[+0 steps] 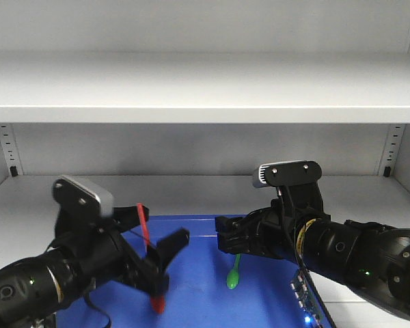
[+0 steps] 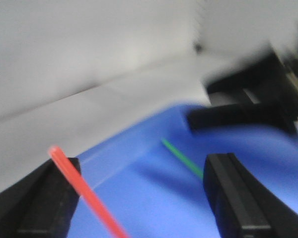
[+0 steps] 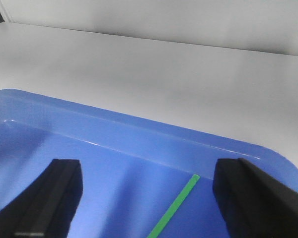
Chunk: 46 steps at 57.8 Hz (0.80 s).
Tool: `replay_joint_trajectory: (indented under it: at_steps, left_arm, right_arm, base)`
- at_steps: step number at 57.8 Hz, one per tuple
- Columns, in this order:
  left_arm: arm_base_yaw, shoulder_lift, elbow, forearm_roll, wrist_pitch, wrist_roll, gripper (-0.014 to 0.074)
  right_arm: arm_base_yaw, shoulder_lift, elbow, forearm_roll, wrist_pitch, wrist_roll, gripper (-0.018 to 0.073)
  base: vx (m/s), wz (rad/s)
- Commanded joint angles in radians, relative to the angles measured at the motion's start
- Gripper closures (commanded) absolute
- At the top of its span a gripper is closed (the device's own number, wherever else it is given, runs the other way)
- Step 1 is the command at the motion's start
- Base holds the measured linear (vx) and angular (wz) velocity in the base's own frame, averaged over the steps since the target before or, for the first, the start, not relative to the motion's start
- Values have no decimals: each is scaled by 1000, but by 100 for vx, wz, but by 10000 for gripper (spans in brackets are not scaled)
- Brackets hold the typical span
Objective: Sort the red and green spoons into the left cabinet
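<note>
My left claw (image 1: 154,263) gaping wide, red spoon (image 1: 150,260) leaning against one finger, not clamped. My right claw (image 1: 227,240) spread open, gripping nothing, hovering over green spoon (image 1: 234,272) lying on blue tray (image 1: 198,287). Tray sitting on cabinet (image 1: 205,102) shelf.

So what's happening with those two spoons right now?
Both grippers open. Left gripper around thin red plastic spoon; right gripper above thin green plastic spoon. Both over blue tray. Nothing blocking.

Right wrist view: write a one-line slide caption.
Open right gripper hovers over the blue tray on the grey cabinet shelf, green spoon handle between its fingers.
</note>
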Motion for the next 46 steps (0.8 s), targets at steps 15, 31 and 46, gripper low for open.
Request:
replay_joint_trajectory:
  at_steps: [15, 31, 46]
  left_arm:
    - [-4, -32, -30, -22, 29, 33, 24]
    - [-4, -32, -30, -585, -21, -47, 24]
    - [-4, -32, -30, -627, -19, -45, 24]
  right_arm:
    - [-1, -37, -37, -11, -52, -3, -22]
    - [-1, -37, -37, -11, -52, -3, -22]
    - [-1, -37, -37, -11, -52, -3, -22]
  base:
    - [0, 0]
    - [0, 0]
    - [0, 0]
